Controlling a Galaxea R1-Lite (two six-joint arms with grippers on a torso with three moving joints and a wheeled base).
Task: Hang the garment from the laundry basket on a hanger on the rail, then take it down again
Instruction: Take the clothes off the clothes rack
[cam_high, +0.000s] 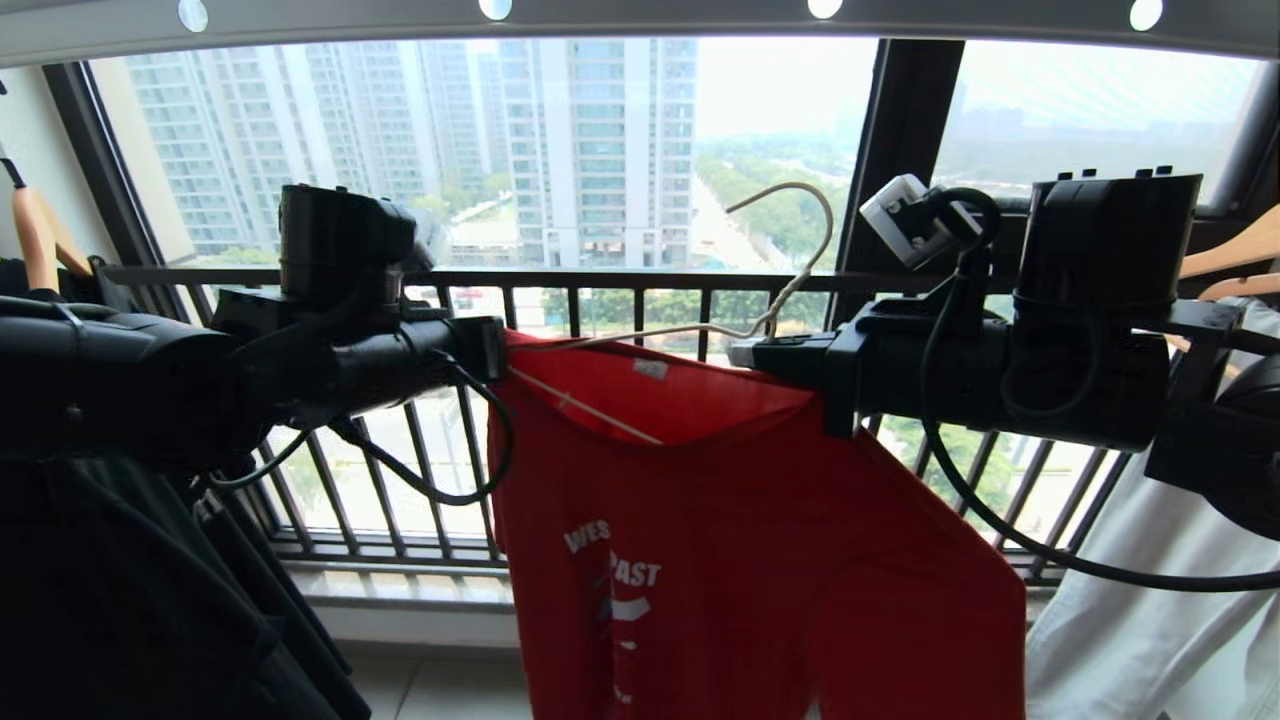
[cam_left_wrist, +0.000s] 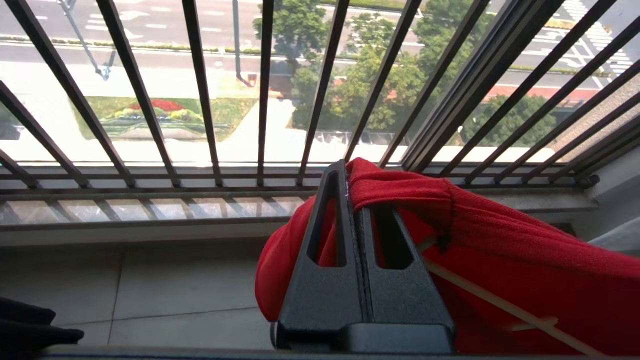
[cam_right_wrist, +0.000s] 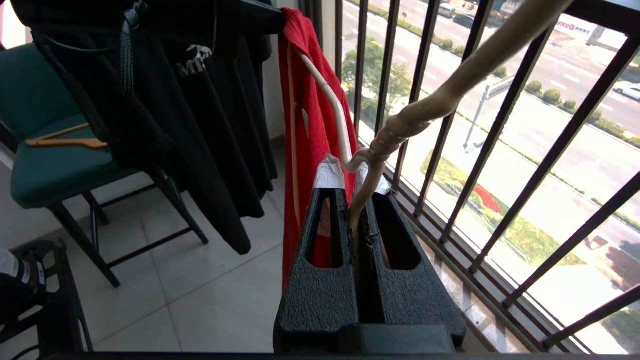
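The red garment (cam_high: 740, 520) hangs in mid-air on the pale wire hanger (cam_high: 800, 235), between my two arms in front of the window. My left gripper (cam_high: 497, 348) is shut on the garment's shoulder fabric (cam_left_wrist: 400, 190), with one hanger arm (cam_left_wrist: 500, 305) running beside it. My right gripper (cam_high: 745, 352) is shut on the hanger just under its twisted neck (cam_right_wrist: 400, 130). The hanger's hook stands free below the grey rail (cam_high: 640, 22) with its white discs. The laundry basket is out of view.
Black shirts (cam_high: 150, 580) hang at the left and a pale garment (cam_high: 1150, 600) at the right, on wooden hangers (cam_high: 1235, 250). The dark barred window railing (cam_high: 600, 280) runs close behind. A green chair (cam_right_wrist: 50, 160) holding a wooden hanger stands on the tiled floor.
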